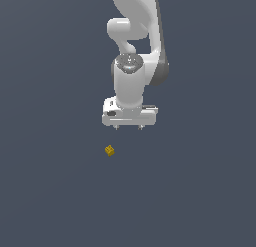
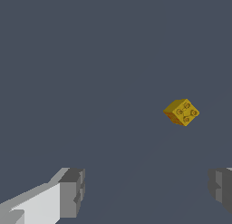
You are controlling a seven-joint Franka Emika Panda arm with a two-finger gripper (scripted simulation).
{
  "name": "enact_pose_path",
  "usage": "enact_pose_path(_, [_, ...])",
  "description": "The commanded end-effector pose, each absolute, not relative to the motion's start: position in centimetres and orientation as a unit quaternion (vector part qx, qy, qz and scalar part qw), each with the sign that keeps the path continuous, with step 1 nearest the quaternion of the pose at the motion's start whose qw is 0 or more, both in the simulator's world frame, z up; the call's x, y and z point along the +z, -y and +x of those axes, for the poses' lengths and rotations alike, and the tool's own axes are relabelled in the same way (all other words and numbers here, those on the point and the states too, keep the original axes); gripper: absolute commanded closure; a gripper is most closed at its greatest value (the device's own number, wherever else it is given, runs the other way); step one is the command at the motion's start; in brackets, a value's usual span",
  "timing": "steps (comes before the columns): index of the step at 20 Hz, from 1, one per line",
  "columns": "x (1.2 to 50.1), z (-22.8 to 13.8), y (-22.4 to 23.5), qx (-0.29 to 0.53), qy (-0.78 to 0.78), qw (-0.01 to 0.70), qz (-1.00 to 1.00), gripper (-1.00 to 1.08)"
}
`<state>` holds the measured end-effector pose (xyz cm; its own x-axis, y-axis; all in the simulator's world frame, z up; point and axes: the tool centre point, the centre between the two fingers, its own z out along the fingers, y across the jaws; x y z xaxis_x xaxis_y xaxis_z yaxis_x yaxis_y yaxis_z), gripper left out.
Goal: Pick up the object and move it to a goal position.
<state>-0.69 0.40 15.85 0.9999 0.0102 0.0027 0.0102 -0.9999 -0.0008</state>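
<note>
Although it is far smaller than the white gripper [image 1: 128, 127] hanging above it, the object [image 1: 109, 150] looks like a straightforward thing to hold: a mustard-yellow, blocky, roughly cube-shaped piece that reads as a rigid toy brick, probably very light and not fragile. In the wrist view it shows one face carrying four small round studs [image 2: 186, 112], with flatter side faces turned at an angle to the camera. It sits alone on the plain dark surface [image 1: 55, 191], below the gripper in the exterior view and a little toward that view's left, clearly apart from the fingers and untouched. The pincer stands wide, its two grey fingertips [image 2: 72, 192] spread far apart in the wrist view with nothing between them, and the brick lies ahead of that gap and nearer one finger than the other, not yet centred. My judgement is that the best hold is across two opposite flat side faces, leaving the studded face alone, since studs give uneven contact. Because the piece is rotated relative to the fingers, the wrist likely needs turning to meet those faces squarely; a corner pinch on something this small and smooth could squirt it sideways.
</note>
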Motion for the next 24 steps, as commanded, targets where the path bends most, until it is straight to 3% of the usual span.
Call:
enact_pose_path(1, [15.9,-0.7,-0.4,-0.001,0.005,0.000,-1.000,-0.92])
enact_pose_path(11, [17.6,-0.4,-0.9,-0.009,0.002,0.011,-1.000,-0.92])
enact_pose_path(24, [16.4,0.2,0.2,-0.008,0.044,0.007,-0.999,-0.92])
